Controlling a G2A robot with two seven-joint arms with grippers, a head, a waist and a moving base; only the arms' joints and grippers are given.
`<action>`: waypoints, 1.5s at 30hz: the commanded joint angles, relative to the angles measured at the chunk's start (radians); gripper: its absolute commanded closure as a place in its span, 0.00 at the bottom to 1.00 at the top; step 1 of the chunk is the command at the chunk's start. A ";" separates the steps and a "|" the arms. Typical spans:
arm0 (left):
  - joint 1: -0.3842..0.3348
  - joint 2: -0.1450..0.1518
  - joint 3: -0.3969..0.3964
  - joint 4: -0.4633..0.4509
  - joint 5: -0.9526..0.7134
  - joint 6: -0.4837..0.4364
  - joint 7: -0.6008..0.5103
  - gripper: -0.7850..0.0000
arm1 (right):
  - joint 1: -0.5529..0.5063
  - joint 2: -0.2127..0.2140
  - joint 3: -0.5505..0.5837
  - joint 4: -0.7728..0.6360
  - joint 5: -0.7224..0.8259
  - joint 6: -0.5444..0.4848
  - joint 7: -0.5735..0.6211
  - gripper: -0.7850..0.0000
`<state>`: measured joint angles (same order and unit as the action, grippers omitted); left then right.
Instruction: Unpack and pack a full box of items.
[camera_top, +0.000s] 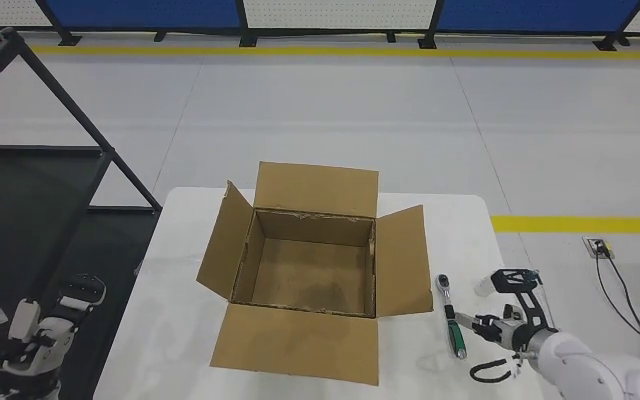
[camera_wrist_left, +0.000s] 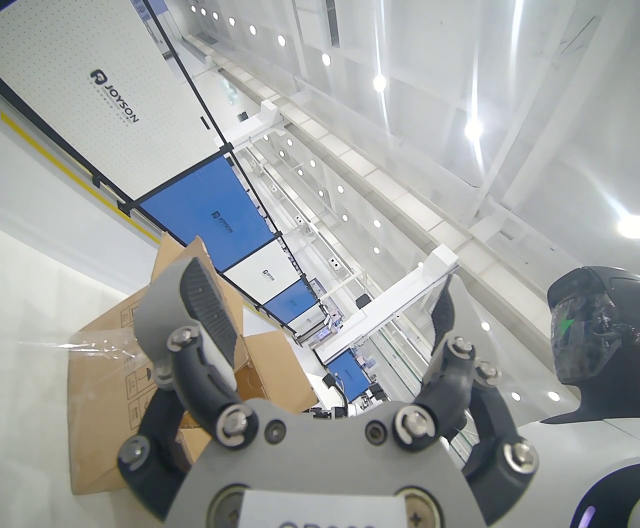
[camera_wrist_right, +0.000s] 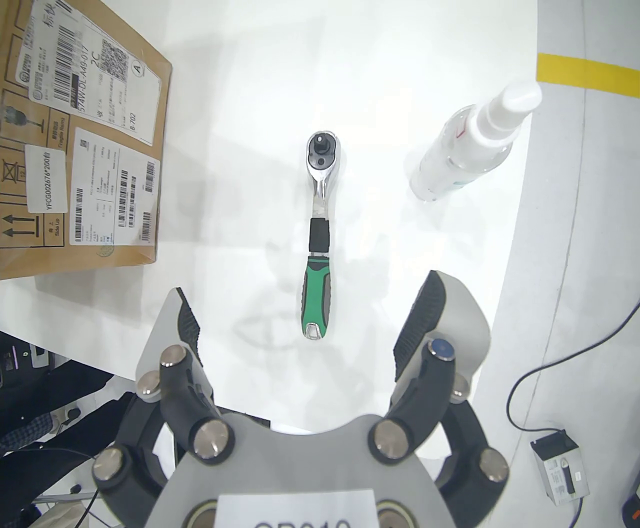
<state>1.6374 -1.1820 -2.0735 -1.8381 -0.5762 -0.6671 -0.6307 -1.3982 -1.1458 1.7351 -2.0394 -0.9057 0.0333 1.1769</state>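
You have a white table with rounded corners, standing on a pale grey floor. A yellow floor line runs along the far side, in front of a row of blue and white partition panels. A black tube frame stands at the left of the table.

The brown cardboard box sits in the middle of the table with all four flaps folded outward, and its inside shows bare cardboard floor. Just right of the box's right flap lies a chrome ratchet wrench with a green and black handle, its head pointing far and its handle near. Further right, near the table's right edge, a clear spray bottle with a white cap stands upright, apart from the wrench.

Your right gripper hangs over the near right corner of the table, at the near end of the wrench's handle. Its fingers are spread wide and hold nothing.

Your left gripper is at the near left, off the table's edge. It is tilted up toward the ceiling lights, with its fingers apart and nothing between them.

On the floor to the right, a black cable runs to a small socket box.
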 joint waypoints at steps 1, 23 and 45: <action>0.002 0.000 -0.001 0.000 0.001 -0.001 0.001 0.00 | -0.001 0.000 0.001 -0.001 0.001 -0.001 -0.002 0.00; 0.023 -0.002 -0.034 0.025 -0.032 -0.018 0.008 0.00 | 0.335 -0.007 -0.305 0.307 -0.229 0.057 0.223 0.32; 0.015 -0.003 -0.032 0.025 -0.030 -0.020 0.008 0.00 | 0.448 -0.015 -0.375 0.537 -0.188 0.051 0.169 0.59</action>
<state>1.6526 -1.1849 -2.1049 -1.8133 -0.6063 -0.6874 -0.6243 -0.9537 -1.1608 1.3620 -1.5083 -1.0944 0.0850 1.3457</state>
